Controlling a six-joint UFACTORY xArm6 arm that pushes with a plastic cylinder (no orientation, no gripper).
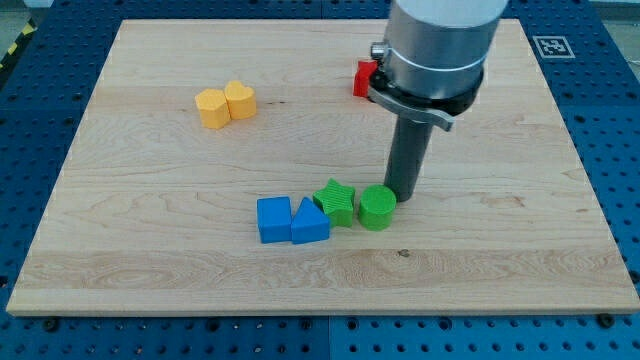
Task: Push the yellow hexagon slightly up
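Camera view showed my tip (403, 196) resting on the tabletop (520, 250), touching the green cylinder (377, 208) at its upper right; there was no hand, only the bare rod, holding nothing; the yellow hexagon (212, 108) sat well apart at the view's upper left, touching a yellow heart (240, 100); a careless crossing risked dragging the green star (336, 202), or shoving the heart along too.
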